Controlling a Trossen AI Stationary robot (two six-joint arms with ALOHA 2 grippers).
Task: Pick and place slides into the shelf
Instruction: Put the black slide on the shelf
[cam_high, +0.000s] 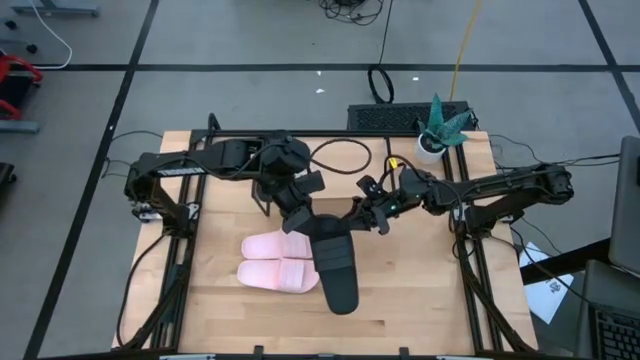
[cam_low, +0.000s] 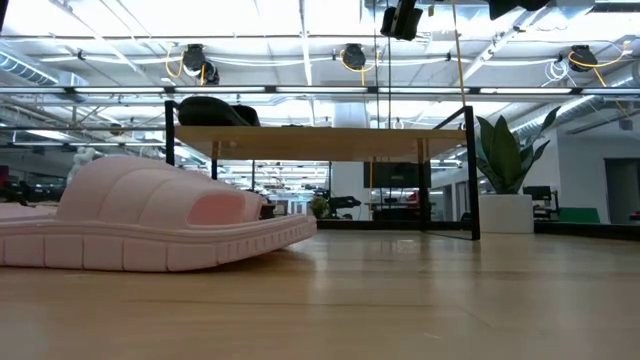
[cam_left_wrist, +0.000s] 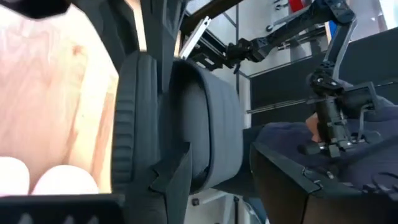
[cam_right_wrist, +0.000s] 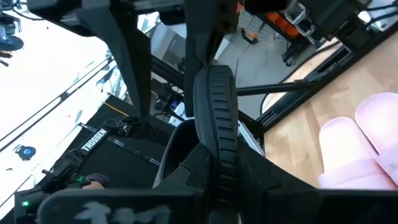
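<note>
A black slide (cam_high: 335, 265) hangs in the air over the table's middle, between my two grippers. My right gripper (cam_high: 372, 215) is shut on its far end. My left gripper (cam_high: 303, 218) stands open at the same end, one finger (cam_left_wrist: 169, 177) between the sole (cam_left_wrist: 127, 124) and the strap (cam_left_wrist: 211, 124), the other outside the strap. Two pink slides (cam_high: 280, 245) (cam_high: 278, 275) lie side by side on the table, soles down. The shelf (cam_low: 320, 140) stands at the far side, and another black slide (cam_low: 215, 110) lies on its top board. My right gripper pinches the ribbed edge of the black slide's sole (cam_right_wrist: 214, 118) between its two fingers, coming about level from the table's right. The slide is lifted clear of the table and reaches out toward the near edge. My left gripper's fingers stand around the strap; I cannot tell whether they touch it.
A potted plant (cam_high: 440, 125) stands at the table's far right corner. A black frame runs along the table's left and right sides. Bare wood lies to the right of the pink slides and along the near edge.
</note>
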